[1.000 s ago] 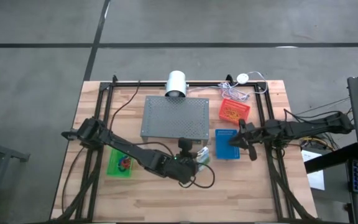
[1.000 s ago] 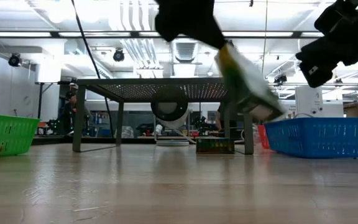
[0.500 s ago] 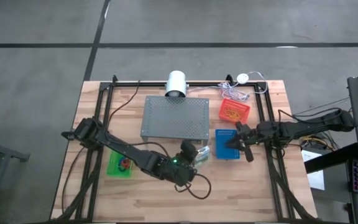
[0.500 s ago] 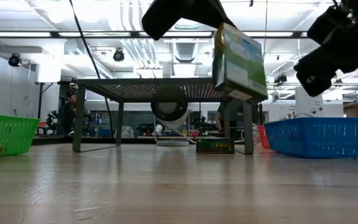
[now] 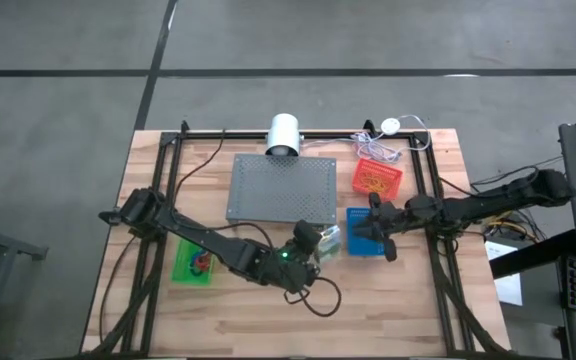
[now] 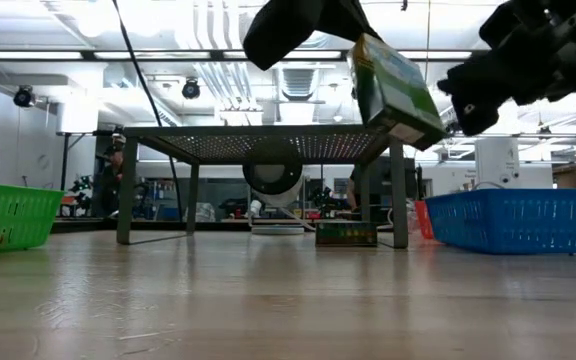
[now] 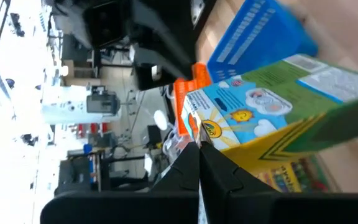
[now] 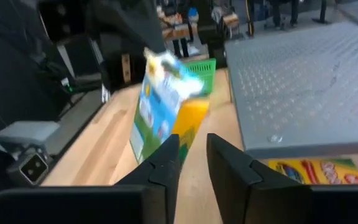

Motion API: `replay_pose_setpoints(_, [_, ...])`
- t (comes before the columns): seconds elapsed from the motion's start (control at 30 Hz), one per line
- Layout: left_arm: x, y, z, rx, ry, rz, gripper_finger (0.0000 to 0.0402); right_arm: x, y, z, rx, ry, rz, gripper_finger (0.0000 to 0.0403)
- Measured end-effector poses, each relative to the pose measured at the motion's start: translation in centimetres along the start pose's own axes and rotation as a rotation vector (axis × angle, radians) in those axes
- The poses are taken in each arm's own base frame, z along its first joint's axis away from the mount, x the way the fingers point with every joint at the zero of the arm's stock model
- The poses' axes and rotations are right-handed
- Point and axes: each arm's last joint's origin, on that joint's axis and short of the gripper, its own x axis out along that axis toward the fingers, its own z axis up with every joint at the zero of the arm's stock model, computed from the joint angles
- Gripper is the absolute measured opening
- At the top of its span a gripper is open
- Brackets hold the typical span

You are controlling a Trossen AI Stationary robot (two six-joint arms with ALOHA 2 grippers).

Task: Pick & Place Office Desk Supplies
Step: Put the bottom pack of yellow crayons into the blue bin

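My left gripper [image 5: 308, 243] is shut on a green-and-yellow crayon box [image 6: 393, 90], held high over the table near the stand's near right corner. My right gripper [image 8: 193, 158] stands slightly open above the blue basket [image 5: 366, 232]. It points at the crayon box [image 8: 166, 106] a short way off, with nothing between its fingers. A second crayon box [image 6: 346, 233] lies flat on the table under the grey perforated stand [image 5: 281, 190]. Small coloured bands lie in the green basket [image 5: 193, 265]. My left gripper pinches the crayon box at its upper end [image 6: 360, 48] between its two fingers, which meet on the box's edge [image 7: 194, 127]. The fingers come from the table's left, slanting a little down. The box hangs tilted, lifted clear of the table.
A red basket [image 5: 376, 178] stands behind the blue one at the right. A white cylinder [image 5: 283, 133] and cables lie at the far edge. Bare wood stretches along the near edge [image 5: 288, 325].
My left gripper has rolled its wrist, so the crayon box has turned and risen but is still tilted, staying clear of the table. My right gripper has moved toward the table's left over the blue basket, nearer the box.
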Motion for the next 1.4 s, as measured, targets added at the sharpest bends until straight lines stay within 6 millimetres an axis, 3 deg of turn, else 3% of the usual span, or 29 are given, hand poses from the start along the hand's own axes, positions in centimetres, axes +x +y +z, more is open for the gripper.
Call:
replay_pose_setpoints(0.2, [0.1,0.2,-0.2,0.035,0.053,0.041,0.0001,0.9,-0.1,-0.2,0.013,0.051,-0.013,0.0124])
replay_pose_setpoints(0.4, [0.1,0.2,-0.3,0.068,0.063,0.047,0.0001,1.3,0.2,0.9,0.013,0.027,-0.006,0.0156])
replay_pose_setpoints(0.57, [0.1,0.2,-0.3,0.08,0.066,0.049,0.0001,1.6,0.4,1.7,-0.021,0.007,0.0,0.017])
replay_pose_setpoints(1.4, [0.1,1.0,0.2,0.16,0.074,0.116,0.0001,2.3,0.3,1.9,-0.074,0.018,-0.048,0.0261])
